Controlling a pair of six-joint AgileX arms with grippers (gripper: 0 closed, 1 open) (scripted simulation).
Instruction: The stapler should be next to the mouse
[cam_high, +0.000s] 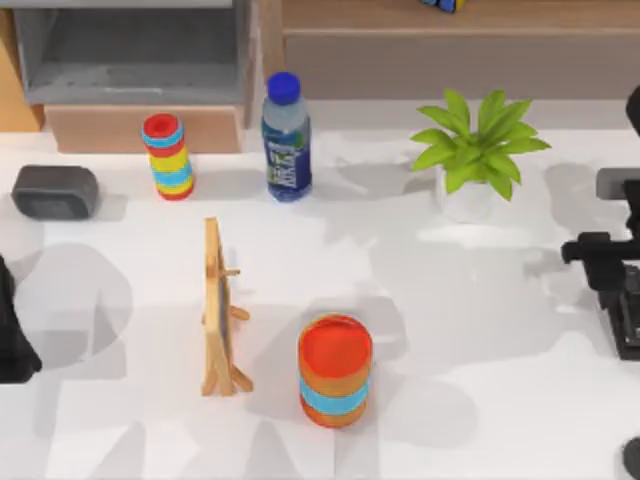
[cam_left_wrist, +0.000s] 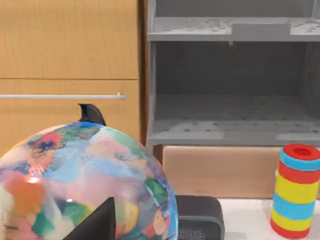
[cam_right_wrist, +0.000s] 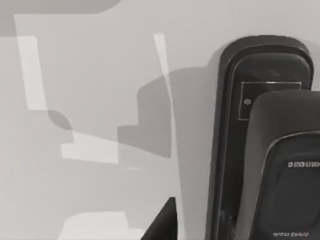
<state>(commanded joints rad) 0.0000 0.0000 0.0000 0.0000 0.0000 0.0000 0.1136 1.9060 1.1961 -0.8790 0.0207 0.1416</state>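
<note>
Stapler (cam_right_wrist: 260, 150) lay flat on the table directly under my right gripper (cam_right_wrist: 200, 220), one fingertip (cam_right_wrist: 162, 222) beside its long edge; spread, I couldn't tell. Positioned above, I judged, for a lengthwise grasp. Left arm parked near the globe (cam_left_wrist: 85, 185).

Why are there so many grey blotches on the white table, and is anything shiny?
Top view: the blotches are soft overlapping shadows on the table, cast beside the striped can, easel and plant. Right wrist view: sharper-edged grey shadows and pale patches lie beside the stapler. Left wrist view: a small bright glint sits on the colourful globe.
</note>
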